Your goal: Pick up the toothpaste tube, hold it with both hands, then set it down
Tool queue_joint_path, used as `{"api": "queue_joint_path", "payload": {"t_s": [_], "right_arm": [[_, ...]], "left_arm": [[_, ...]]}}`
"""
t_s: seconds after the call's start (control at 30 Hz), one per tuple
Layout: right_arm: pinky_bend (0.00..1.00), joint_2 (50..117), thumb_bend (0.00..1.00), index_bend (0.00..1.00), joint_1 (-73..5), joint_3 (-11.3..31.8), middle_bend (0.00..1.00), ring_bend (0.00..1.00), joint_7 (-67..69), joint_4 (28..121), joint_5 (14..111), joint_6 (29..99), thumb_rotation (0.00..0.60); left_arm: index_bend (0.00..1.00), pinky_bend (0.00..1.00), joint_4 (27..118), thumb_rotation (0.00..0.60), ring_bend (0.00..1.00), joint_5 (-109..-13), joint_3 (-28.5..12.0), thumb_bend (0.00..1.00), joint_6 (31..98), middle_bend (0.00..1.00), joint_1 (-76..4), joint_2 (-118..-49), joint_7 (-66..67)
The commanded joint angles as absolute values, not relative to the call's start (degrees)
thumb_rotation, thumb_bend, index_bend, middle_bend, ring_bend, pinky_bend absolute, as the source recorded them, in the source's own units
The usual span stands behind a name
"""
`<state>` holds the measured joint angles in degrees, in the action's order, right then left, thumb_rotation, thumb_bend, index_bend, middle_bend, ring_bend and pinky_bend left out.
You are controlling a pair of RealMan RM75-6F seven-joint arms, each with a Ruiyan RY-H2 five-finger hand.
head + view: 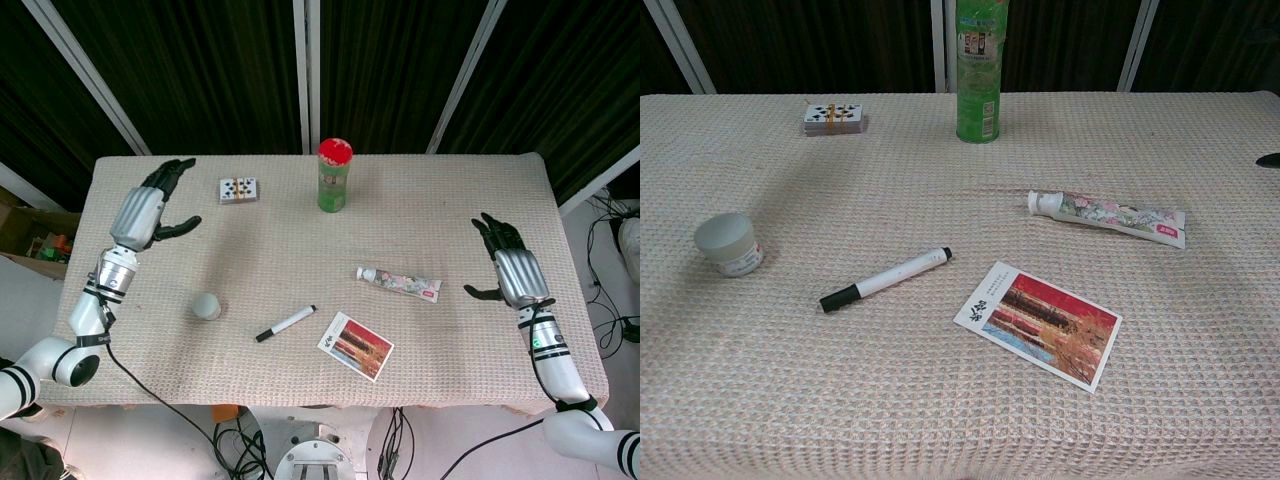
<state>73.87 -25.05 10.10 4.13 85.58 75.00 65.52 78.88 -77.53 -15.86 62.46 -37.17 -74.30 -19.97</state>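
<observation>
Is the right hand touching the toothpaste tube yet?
Apart. In the head view a stretch of bare tablecloth shows between the right hand and the toothpaste tube, which lies flat on the table, untouched.

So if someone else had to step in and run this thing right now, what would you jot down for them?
Left hand: open, holding nothing, at the far left of the table.
Right hand: open, holding nothing, at the table's right edge.
Toothpaste tube: lying flat right of centre, cap towards the middle, nearer the right hand; untouched.
Nearby: a postcard and a marker in front of it, both apart from the tube.
Done: nothing yet.
Left: pick the tube up, hold it in both hands, set it down.
</observation>
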Motion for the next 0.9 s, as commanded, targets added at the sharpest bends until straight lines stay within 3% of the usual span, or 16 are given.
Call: {"api": "queue_joint_path", "payload": {"t_s": [0.03,0.23,0.33,0.5,0.7,0.9], "right_arm": [[0.0,74.0,0.08,0.0,-25.3,9.6,0.0,0.0,5.4,84.9,75.1,64.4,0.6],[0.0,73.5,0.07,0.0,-25.5,8.3,0.0,0.0,3.8,86.5,75.8,63.0,0.6],[0.02,71.8,0.07,0.0,-26.3,6.2,0.07,0.0,-0.3,91.1,74.8,59.1,0.6],[0.28,76.5,0.09,0.12,-26.1,5.6,0.27,0.11,-23.1,95.5,68.2,63.9,0.6],[0.29,83.4,0.1,0.21,-26.6,7.8,0.32,0.17,-35.8,96.7,59.6,69.3,0.6],[0.29,89.3,0.11,0.22,-29.5,9.9,0.3,0.18,-42.6,92.8,51.2,68.4,0.6]], "left_arm": [[0.06,0.15,78.9,0.0,0.05,-76.9,-15.7,0.0,62.2,0.11,-37.2,-74.4,-19.9],[0.06,0.15,79.0,0.0,0.05,-76.5,-15.4,0.0,61.8,0.11,-37.5,-74.8,-18.8],[0.06,0.15,79.1,0.0,0.05,-76.4,-15.1,0.0,61.7,0.11,-37.6,-74.6,-16.9],[0.06,0.15,79.0,0.0,0.05,-75.4,-14.3,0.0,61.0,0.11,-37.5,-74.3,-13.1],[0.06,0.15,78.1,0.0,0.05,-74.3,-13.4,0.0,59.2,0.11,-37.3,-74.3,-13.5],[0.06,0.15,76.8,0.0,0.05,-74.6,-12.6,0.0,58.1,0.11,-37.1,-74.3,-15.0]]}}
